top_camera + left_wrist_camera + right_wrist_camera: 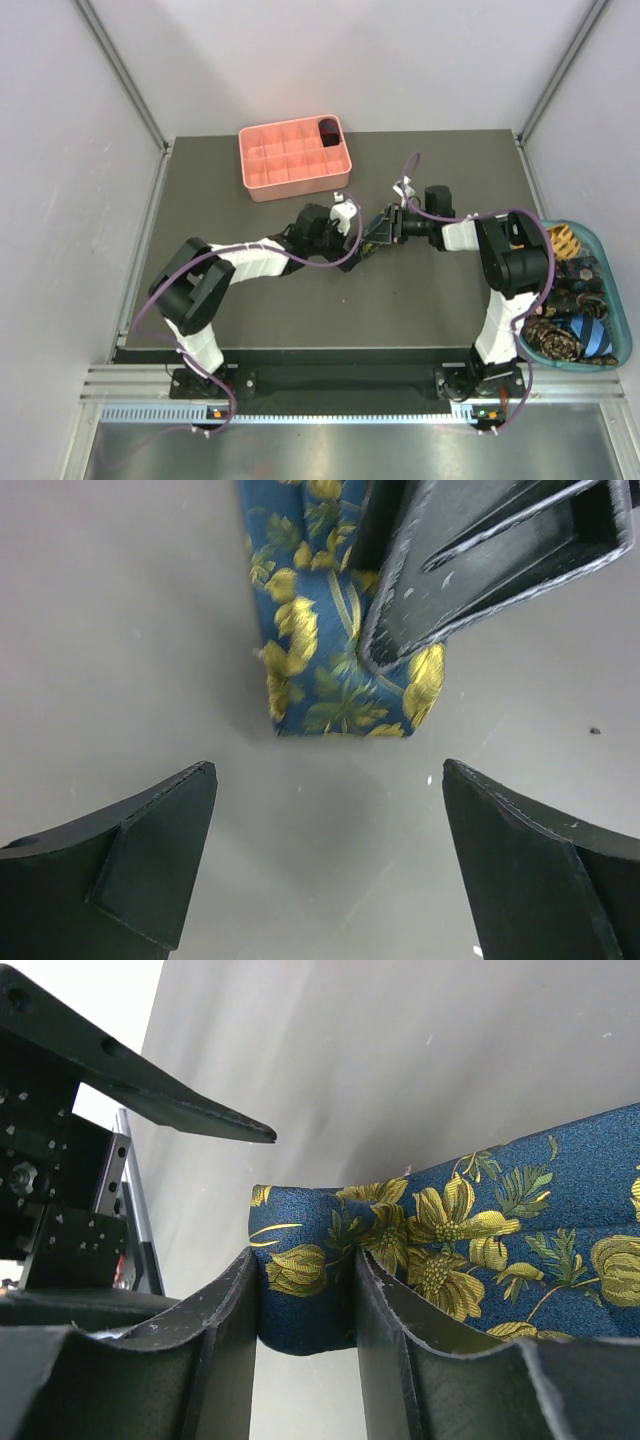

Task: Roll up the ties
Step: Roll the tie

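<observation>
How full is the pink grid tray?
Nearly empty: the tray holds one dark maroon tie in its far right corner compartment; the others look bare.

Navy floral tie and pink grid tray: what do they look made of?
The navy floral tie: woven, silky-looking fabric; yellow flowers show thread sheen, and it folds softly. The pink grid tray: likely moulded plastic; rigid even dividers, uniform matte colour.

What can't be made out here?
- Top view: floral tie tiny, largely under the right claw.
- Left wrist: that claw covers part of it; top edge cuts it.
- Right wrist: tie runs off right edge; length unknown.
- Top view, tray corner cell: dark contents unidentifiable.
</observation>
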Robot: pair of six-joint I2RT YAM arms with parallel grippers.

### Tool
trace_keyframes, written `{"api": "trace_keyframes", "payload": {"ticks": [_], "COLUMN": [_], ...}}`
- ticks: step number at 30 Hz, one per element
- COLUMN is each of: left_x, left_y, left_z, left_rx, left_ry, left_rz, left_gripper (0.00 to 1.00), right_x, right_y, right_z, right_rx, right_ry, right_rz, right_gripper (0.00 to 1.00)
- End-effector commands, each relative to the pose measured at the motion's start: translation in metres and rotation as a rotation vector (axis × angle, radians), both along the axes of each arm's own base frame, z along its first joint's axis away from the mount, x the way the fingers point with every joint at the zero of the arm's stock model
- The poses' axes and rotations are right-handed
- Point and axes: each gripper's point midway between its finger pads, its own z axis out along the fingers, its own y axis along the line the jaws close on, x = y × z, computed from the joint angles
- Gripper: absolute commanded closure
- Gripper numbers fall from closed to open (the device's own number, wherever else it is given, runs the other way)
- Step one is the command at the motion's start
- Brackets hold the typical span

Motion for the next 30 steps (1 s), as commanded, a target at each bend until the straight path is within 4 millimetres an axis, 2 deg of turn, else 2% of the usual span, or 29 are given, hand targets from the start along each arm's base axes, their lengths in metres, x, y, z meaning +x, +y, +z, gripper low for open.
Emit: {"api": "trace_keyframes", "payload": {"ticks": [1, 8, 12, 14, 18, 19, 22, 30], "left_x": [0.02, 0.029, 0.039, 0.043, 0.04, 0.04, 0.035, 0.005], "left_y": [-0.028, -0.04, -0.043, -0.046, -0.049, -0.049, -0.046, -0.035], "left_z": [0.036, 0.034, 0.015, 0.013, -0.001, -0.002, -0.001, 0.002], "left_rx": [-0.054, -0.032, 0.017, 0.033, 0.05, 0.051, 0.047, 0.108], "left_ry": [-0.165, -0.221, -0.196, -0.189, -0.149, -0.148, -0.138, -0.106], "left_rz": [-0.057, -0.089, -0.077, -0.079, -0.101, -0.109, -0.107, -0.092], "left_gripper": [0.01, 0.01, 0.01, 0.02, 0.22, 0.32, 0.45, 0.55], "right_x": [-0.046, -0.045, -0.043, -0.042, -0.041, -0.042, -0.044, -0.061], "right_y": [-0.008, -0.01, -0.01, -0.01, -0.01, -0.01, -0.01, 0.004], "right_z": [-0.056, -0.054, -0.052, -0.052, -0.052, -0.052, -0.053, -0.05], "right_rx": [-0.082, -0.08, -0.078, -0.08, -0.081, -0.082, -0.083, -0.067], "right_ry": [0.255, 0.254, 0.253, 0.251, 0.252, 0.253, 0.258, 0.269], "right_rz": [0.008, 0.003, 0.001, -0.001, 0.0, -0.001, 0.0, 0.047], "right_gripper": [0.76, 0.76, 0.76, 0.77, 0.78, 0.78, 0.78, 0.78]}}
